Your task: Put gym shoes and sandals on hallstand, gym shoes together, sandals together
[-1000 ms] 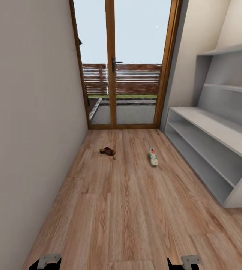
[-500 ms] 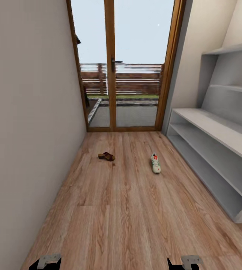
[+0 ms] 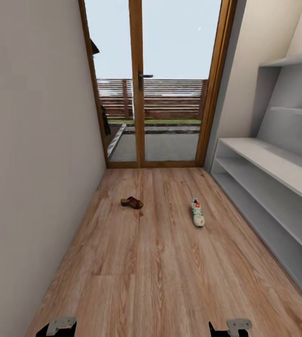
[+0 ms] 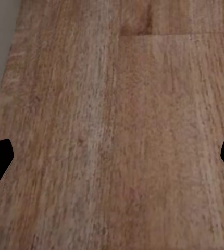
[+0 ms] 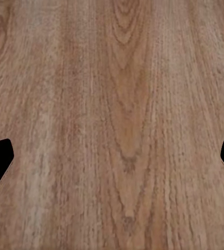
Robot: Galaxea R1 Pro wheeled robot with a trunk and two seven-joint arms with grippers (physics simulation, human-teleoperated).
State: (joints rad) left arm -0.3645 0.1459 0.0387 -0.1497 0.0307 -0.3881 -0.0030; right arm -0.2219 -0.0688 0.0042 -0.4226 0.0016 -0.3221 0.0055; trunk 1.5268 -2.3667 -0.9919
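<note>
Sandal (image 3: 132, 202) and gym shoe (image 3: 197, 213) (well apart)

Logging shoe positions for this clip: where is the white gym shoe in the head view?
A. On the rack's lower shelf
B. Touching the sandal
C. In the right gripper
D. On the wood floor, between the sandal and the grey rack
D: the gym shoe lies on the corridor floor, apart from the sandal, short of the rack.

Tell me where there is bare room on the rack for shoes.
The hallstand looks bare on its top surface and both open tiers. On the corridor floor, one sandal and one gym shoe lie apart, with open planks between them.
</note>
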